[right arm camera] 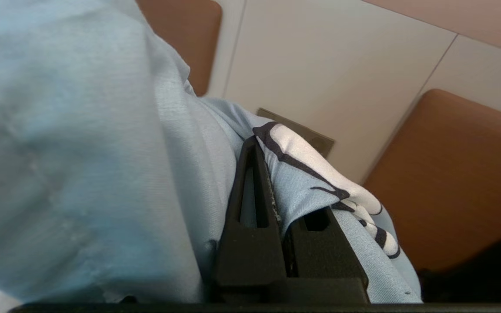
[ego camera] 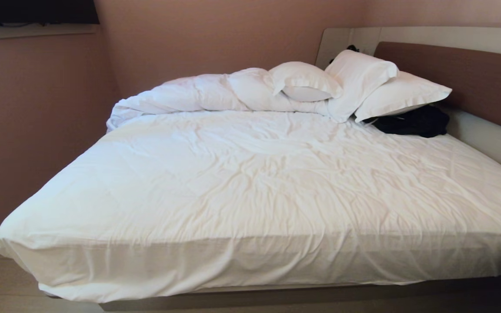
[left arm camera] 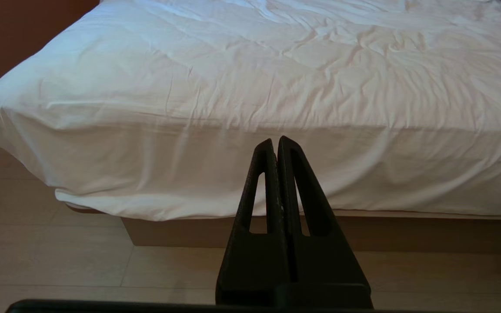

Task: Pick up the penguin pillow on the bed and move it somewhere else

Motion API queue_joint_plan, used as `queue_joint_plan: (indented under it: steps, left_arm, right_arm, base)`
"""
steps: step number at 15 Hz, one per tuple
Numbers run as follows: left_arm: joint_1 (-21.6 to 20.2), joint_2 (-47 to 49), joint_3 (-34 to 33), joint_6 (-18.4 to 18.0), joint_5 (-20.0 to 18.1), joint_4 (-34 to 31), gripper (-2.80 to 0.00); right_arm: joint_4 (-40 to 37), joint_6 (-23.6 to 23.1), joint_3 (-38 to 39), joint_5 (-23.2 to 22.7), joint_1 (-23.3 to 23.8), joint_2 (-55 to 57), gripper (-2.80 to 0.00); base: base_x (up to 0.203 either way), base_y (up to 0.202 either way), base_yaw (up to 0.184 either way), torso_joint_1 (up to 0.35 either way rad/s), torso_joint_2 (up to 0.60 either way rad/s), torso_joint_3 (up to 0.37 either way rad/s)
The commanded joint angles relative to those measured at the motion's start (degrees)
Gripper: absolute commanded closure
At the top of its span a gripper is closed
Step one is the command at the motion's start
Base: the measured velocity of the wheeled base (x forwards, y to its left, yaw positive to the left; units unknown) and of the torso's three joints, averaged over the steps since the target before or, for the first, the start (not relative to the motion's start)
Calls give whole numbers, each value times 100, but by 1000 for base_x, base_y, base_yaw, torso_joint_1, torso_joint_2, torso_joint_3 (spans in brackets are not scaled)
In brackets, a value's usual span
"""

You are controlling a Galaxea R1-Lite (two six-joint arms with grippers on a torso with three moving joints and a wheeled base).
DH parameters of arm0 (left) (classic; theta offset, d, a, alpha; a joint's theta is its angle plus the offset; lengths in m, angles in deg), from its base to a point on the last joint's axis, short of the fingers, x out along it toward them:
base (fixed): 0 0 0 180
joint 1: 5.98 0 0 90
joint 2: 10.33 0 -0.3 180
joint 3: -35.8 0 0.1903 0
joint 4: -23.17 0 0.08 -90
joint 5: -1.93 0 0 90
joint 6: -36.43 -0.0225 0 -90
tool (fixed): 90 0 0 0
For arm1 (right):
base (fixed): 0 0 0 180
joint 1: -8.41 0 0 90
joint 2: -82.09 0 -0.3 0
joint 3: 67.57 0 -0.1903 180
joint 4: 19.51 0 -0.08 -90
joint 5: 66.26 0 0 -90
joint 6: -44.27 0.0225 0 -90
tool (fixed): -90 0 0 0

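The penguin pillow shows only in the right wrist view, as light blue cloth with a black-and-white print, and it fills most of that view. My right gripper is shut on a fold of it; one finger is draped under the cloth. Behind the pillow are the bed's brown headboard pad and cream frame. In the head view the bed has a wrinkled white sheet, and neither the pillow nor an arm appears there. My left gripper is shut and empty, low in front of the bed's near edge.
Plain white pillows and a bunched white duvet lie along the far side of the bed. A black garment sits by the headboard. A pink wall runs along the left. Pale wooden floor lies before the bed.
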Motion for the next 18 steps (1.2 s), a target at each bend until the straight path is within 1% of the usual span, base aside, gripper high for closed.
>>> queue_joint_plan:
  steps: [1, 3, 5, 6, 7, 8, 9, 13, 16, 17, 18]
  left_arm:
    - [0, -2, -18, 4, 4, 4, 0]
    - [0, -2, -18, 4, 4, 4, 0]
    - [0, -2, -18, 4, 4, 4, 0]
    - [0, -2, -18, 4, 4, 4, 0]
    - [0, -2, -18, 4, 4, -4, 0]
    - [0, -2, -18, 4, 4, 4, 0]
    - [0, -2, -18, 4, 4, 4, 0]
    - [0, -2, -18, 4, 4, 4, 0]
    - [0, -2, -18, 4, 4, 4, 0]
    - [0, -2, -18, 4, 4, 4, 0]
    - [0, -2, -18, 4, 4, 4, 0]
  right_arm:
    - [-6, -86, -301, 218, 256, 634, 0]
    - [0, -220, -857, 245, 876, 1344, 0]
    - [-18, -456, -1574, 261, 1272, 1860, 0]
    - [-30, -599, -1867, 270, 1446, 2065, 0]
    - [-36, -890, -2039, 275, 1641, 2139, 0]
    - [-32, -1137, -2082, 270, 1775, 2138, 0]
    - [-32, -1153, -2088, 268, 1788, 2135, 0]
    - [-121, -1601, -2104, 222, 2325, 2194, 0]
    - [-197, -1663, -2146, 184, 2780, 2626, 0]
    - [-192, -1658, -2149, 158, 2845, 2679, 0]
    - [-191, -1647, -2136, 98, 3116, 2914, 0]
  base:
    - [0, 0, 0, 0, 0, 0]
    - [0, 0, 0, 0, 0, 0]
    - [0, 0, 0, 0, 0, 0]
    - [0, 0, 0, 0, 0, 0]
    - [0, 0, 0, 0, 0, 0]
    - [0, 0, 0, 0, 0, 0]
    - [0, 0, 0, 0, 0, 0]
    - [0, 0, 0, 0, 0, 0]
    - [0, 0, 0, 0, 0, 0]
    - [0, 0, 0, 0, 0, 0]
    - [0, 0, 0, 0, 0, 0]
